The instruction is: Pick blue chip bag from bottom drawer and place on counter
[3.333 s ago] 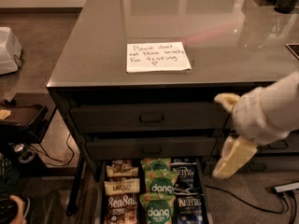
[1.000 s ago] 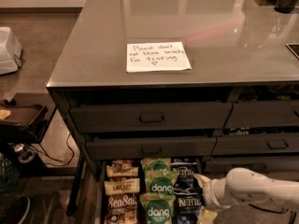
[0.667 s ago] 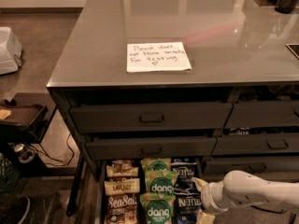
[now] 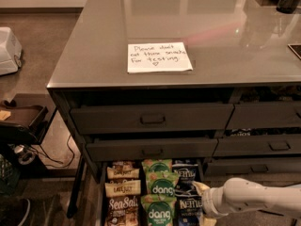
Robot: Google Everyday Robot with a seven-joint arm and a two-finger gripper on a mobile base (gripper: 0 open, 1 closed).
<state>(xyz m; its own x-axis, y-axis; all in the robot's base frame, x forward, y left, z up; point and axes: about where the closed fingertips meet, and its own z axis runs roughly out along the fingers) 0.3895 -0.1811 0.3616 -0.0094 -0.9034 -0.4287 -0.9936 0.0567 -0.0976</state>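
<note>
The bottom drawer (image 4: 101, 192) is pulled open at the foot of the cabinet and holds rows of snack bags. Two blue chip bags with white "Kettle" lettering lie in its right column, one at the back (image 4: 186, 172) and one nearer the front (image 4: 189, 206). My gripper (image 4: 203, 204) reaches in from the right on a white arm and is low at the drawer's right side. Its cream fingers are open, one tip (image 4: 201, 187) above the front blue bag's right edge and one below. The counter (image 4: 225, 27) carries a white handwritten note (image 4: 158, 57).
Green "dang" bags (image 4: 160, 185) fill the drawer's middle column and tan and brown bags (image 4: 122, 206) the left. Shut grey drawers with pull handles (image 4: 153, 119) sit above. A white appliance (image 4: 8, 51) and a black stand with cables (image 4: 23, 126) are on the floor at left.
The arm has come down from in front of the upper drawers to the bottom drawer. Over the last second the gripper has edged slightly left against the blue bags.
</note>
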